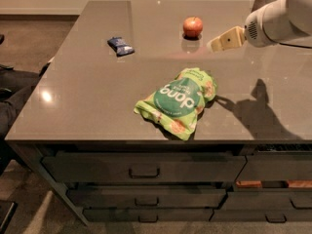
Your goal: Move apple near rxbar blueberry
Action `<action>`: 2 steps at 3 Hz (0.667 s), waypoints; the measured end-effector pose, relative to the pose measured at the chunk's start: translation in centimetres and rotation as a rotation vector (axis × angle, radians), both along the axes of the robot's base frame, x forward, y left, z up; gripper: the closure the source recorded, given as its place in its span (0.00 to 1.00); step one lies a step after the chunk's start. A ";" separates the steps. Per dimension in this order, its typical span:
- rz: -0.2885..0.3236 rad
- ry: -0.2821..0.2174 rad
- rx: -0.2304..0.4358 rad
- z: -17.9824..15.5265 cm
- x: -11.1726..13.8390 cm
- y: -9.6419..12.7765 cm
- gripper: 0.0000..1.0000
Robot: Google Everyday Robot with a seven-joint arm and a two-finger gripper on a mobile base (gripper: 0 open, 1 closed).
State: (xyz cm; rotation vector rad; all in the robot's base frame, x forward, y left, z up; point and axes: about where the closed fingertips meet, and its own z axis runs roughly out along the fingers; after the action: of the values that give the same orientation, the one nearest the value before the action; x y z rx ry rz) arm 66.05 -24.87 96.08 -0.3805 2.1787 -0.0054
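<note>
- Camera view looks down on a dark grey counter (87, 96) with the apple (193, 27) standing toward the far edge, upright and untouched.
- The rxbar blueberry (120, 46) lies flat on the same counter, well apart from the apple and to its left in the picture, slightly nearer the camera.
- The gripper (226, 39) hangs just to the right of the apple, near it but not touching, and pointing toward it from the white arm (278, 18). Whether it is open or closed I cannot tell from this angle; it holds nothing that I can see.
- A green chip bag (178, 103) lies in the middle of the counter, nearer the camera, clear of both task items and of a straight line between them.
- Progress, as I judge it: only the approach is under way. The apple has not been grasped or shifted toward the bar.
- Left to do: take hold of the apple, carry it leftward across the bare surface, set it down just beside the blue wrapper, and let go.
</note>
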 end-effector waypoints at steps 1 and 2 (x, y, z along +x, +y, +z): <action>-0.003 -0.001 0.005 0.0 0.2 0.1 0.00; -0.032 -0.013 0.047 -0.1 2.2 1.2 0.00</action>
State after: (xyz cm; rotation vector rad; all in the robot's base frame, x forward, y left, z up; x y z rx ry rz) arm 68.21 -23.64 95.94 -0.3183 2.1678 0.0255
